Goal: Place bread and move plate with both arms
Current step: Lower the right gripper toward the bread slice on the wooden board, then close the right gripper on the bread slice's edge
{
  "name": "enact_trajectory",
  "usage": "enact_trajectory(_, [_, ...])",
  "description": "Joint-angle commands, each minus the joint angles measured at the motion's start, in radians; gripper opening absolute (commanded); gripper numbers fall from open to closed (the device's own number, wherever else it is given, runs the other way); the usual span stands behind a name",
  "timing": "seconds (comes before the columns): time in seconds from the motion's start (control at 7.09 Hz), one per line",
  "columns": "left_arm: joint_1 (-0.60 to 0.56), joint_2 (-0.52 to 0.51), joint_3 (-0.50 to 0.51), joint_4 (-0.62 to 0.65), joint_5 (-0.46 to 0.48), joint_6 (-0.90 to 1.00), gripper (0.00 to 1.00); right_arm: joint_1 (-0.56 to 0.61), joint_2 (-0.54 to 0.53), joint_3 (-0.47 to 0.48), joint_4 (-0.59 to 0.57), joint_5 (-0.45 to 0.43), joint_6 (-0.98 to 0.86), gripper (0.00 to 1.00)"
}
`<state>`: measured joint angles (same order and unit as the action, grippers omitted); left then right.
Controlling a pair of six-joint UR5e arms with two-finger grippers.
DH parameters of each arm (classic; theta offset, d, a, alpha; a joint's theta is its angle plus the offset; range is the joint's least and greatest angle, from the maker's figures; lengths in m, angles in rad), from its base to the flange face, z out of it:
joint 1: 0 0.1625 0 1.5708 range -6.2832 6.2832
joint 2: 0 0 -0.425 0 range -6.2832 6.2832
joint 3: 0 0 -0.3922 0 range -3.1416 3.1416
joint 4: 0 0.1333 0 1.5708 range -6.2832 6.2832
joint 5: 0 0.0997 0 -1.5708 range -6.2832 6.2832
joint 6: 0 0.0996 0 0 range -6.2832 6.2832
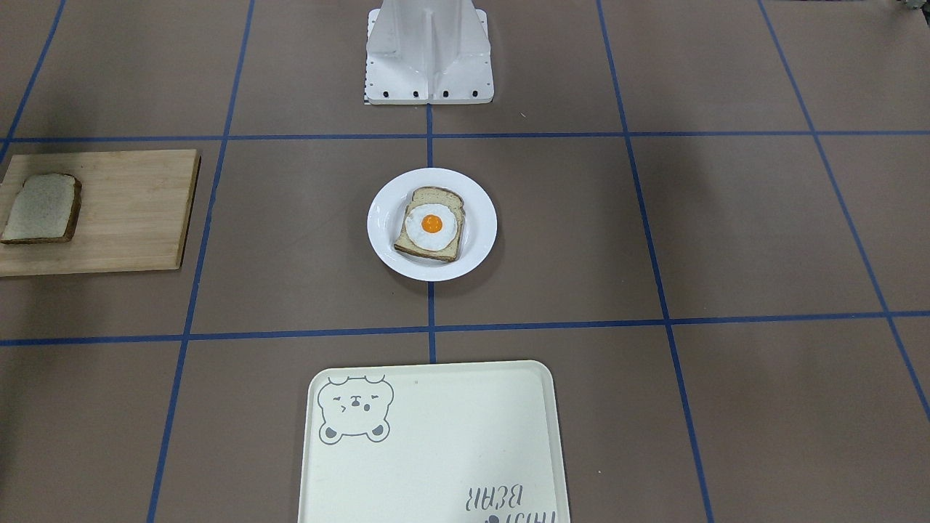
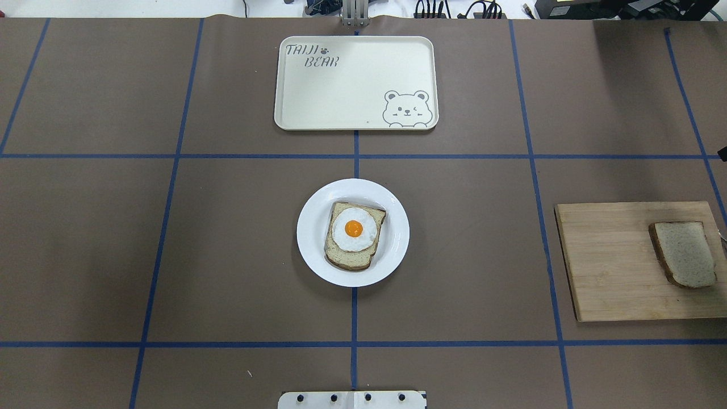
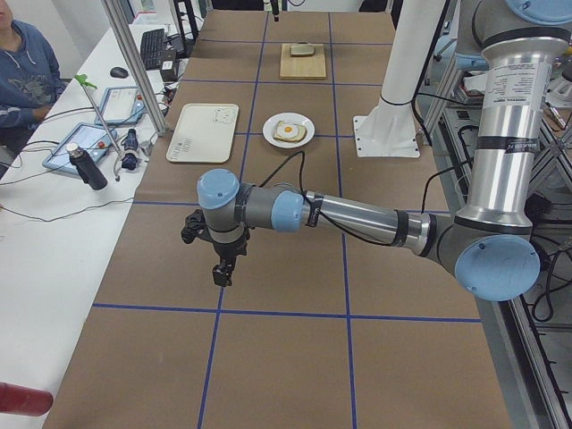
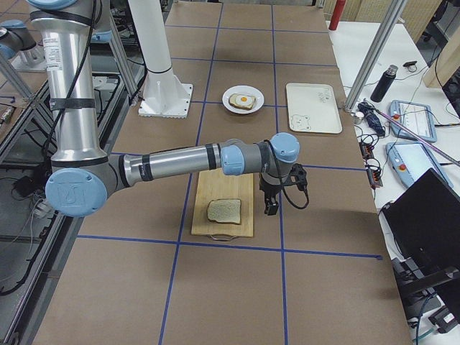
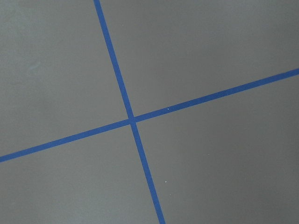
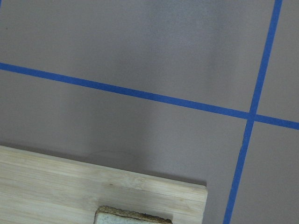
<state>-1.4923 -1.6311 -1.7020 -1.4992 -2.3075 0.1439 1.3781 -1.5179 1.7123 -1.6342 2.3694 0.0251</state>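
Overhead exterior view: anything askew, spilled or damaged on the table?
Nothing stands out. The bread lies flat, slightly rotated, on the cutting board; the egg-topped slice sits whole on the plate; the tray lies square to the tape.

Brown table (image 2: 85, 255) with blue tape grid (image 2: 454, 156), white side bench (image 3: 45, 295)

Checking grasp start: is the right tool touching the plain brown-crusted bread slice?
Apart. Exterior right view shows the right tool beyond the wooden board, clear of the bread slice.
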Motion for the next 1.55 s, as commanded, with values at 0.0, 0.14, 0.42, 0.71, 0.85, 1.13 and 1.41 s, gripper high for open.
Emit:
enact_trajectory(0.0, [0.001,0.000,0.001,0.001,0.000,-0.004,0.99,-0.016,-0.002,0.013,0.010,-0.025,0.004,1.00])
enact_trajectory(0.14, [0.001,0.002,0.001,0.001,-0.001,-0.006,0.99,-0.023,-0.010,0.013,0.011,-0.024,0.006,1.00])
enact_trajectory(0.42, [0.003,0.013,0.002,0.001,-0.001,-0.004,0.99,-0.050,-0.095,0.013,0.081,-0.024,0.006,1.00])
enact_trajectory(0.71, [0.003,0.013,0.001,0.001,-0.003,-0.004,0.99,-0.069,-0.200,0.006,0.262,-0.025,0.025,1.00])
enact_trajectory(0.85, [0.003,0.013,-0.001,-0.001,-0.003,-0.006,0.99,-0.111,-0.203,0.006,0.292,-0.022,0.115,1.00])
enact_trajectory(1.13, [0.001,0.013,0.001,-0.001,-0.003,-0.004,0.99,-0.177,-0.219,-0.002,0.370,-0.019,0.296,1.00])
enact_trajectory(1.41, [0.001,0.014,-0.001,-0.001,-0.003,-0.006,0.99,-0.208,-0.220,-0.058,0.369,-0.015,0.345,0.99])
